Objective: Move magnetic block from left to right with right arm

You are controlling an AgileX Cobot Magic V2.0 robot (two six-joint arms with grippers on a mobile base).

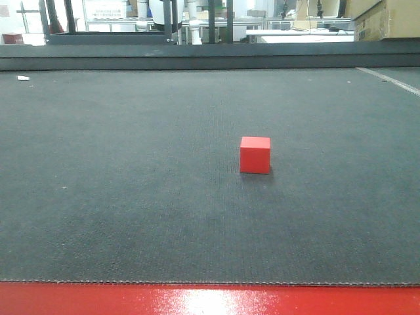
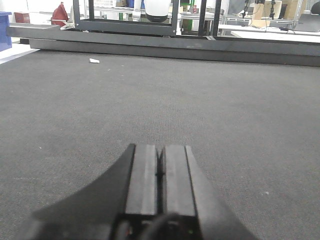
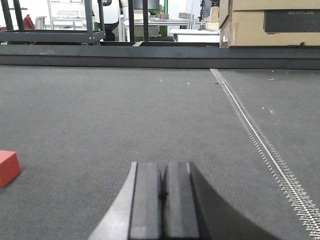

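While you had the front view up, the magnetic block (image 1: 255, 155) sat flat on the dark grey surface (image 1: 118, 197). It was a little right of centre, roughly midway between the red near edge (image 1: 210, 300) and the dark rail (image 1: 197, 58) along the far edge. It stood square, one face toward you, and nothing touched it.

Right wrist view:
- You could see the right fingers (image 3: 146, 195) pressed together, pinching nothing, well above the surface.
- Only a corner of the block (image 3: 8, 167) showed, at the left border of the frame. It was off to the left of the fingers and well apart from them.
- A pale stitched seam (image 3: 255, 135) ran across the surface to the right of the fingers, up toward the far edge.
- Cardboard boxes (image 3: 270, 22) stood beyond the far right corner.

Left wrist view:
- The left fingers (image 2: 144, 175) were also pressed together with nothing between them, well above the surface.
- The block didn't show in that view.
- You had a small white scrap (image 2: 94, 61) lying near the far left corner, just short of the rail.
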